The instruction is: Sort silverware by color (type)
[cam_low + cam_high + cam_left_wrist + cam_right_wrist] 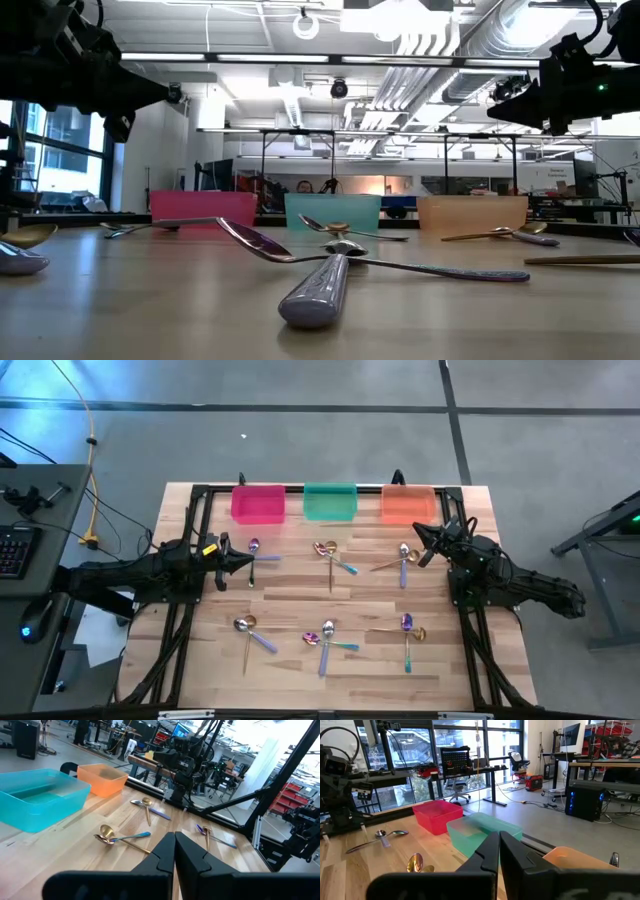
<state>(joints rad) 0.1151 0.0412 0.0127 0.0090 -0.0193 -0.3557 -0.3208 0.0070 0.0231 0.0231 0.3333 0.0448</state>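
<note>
Small metal spoons lie flat on the wooden table in six little clusters, gold, silver-lavender and purple with teal handles mixed. Three clusters form the far row [255,550], [335,555], [400,557] and three the near row [250,630], [325,637], [408,630]. My left gripper [247,563] is shut and hovers beside the far-left cluster, touching nothing; its closed fingers [174,851] point across the table. My right gripper [417,531] is shut and hangs in the air by the far-right cluster, near the orange bin; its fingers [498,849] meet.
Along the table's far edge stand a pink bin [258,503], a green bin [330,502] and an orange bin [408,503]. Dark frame rails run down both table sides. In the low view both arms [80,70], [575,80] hang well above the spoons [330,270].
</note>
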